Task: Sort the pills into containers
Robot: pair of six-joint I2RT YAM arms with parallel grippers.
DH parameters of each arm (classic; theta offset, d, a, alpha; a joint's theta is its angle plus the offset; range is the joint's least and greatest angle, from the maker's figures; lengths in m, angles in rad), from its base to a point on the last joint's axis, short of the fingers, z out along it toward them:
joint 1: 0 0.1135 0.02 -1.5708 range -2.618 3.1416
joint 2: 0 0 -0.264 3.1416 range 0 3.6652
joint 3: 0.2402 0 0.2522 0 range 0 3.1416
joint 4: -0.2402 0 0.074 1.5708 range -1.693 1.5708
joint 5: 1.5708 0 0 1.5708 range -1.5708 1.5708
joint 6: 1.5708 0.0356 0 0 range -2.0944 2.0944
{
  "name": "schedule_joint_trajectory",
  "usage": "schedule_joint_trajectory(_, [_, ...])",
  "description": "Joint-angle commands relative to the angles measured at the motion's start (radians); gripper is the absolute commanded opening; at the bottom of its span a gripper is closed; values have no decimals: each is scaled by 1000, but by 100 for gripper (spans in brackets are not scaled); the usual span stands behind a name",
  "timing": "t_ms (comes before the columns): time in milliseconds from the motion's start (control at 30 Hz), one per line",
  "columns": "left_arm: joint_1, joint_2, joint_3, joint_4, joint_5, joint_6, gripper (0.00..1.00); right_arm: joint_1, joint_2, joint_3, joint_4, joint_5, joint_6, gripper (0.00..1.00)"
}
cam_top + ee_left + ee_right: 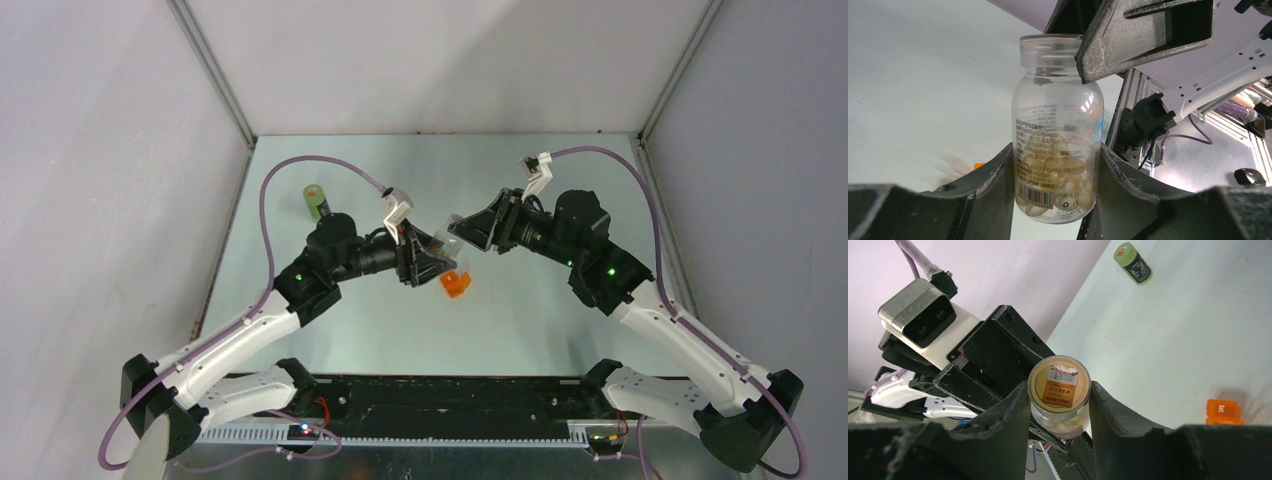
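Note:
A clear vial [446, 243] with an orange-gold top, holding pale capsules, hangs above the table between both grippers. My left gripper [1055, 152] is shut on the vial's body [1058, 125]. My right gripper [1058, 390] is shut on the vial's cap [1059, 384]; one of its fingers [1138, 35] shows against the cap in the left wrist view. In the top view the left gripper [430, 257] and right gripper [463, 229] meet tip to tip. The orange box [455, 284] lies just below them on the table. The green bottle [317, 201] stands upright at the far left.
The orange box [1224, 411] and green bottle [1133, 262] also show in the right wrist view on the pale green table [540, 320]. White walls enclose the table on three sides. Purple cables arc over both arms.

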Motion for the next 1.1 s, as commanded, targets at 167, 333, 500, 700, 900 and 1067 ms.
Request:
schedule_joint_trajectory(167, [2,-21,57,27,110,9,0,-97,-15,40,127,-468,-304,1])
schedule_joint_trajectory(333, [1,-29,46,41,206,17,0,-139,-38,43,49,-745,-507,0])
schedule_joint_trajectory(500, [1,-31,43,57,185,22,0,-147,-33,43,37,-593,-440,76])
schedule_joint_trajectory(700, [1,-20,47,54,127,27,0,-137,-14,43,35,-287,-210,99])
schedule_joint_trajectory(900, [1,-11,54,47,82,27,0,-76,-15,42,52,-150,-88,74])
schedule_joint_trajectory(1067, [2,-8,55,38,74,25,0,-50,-11,43,73,-174,-82,56])
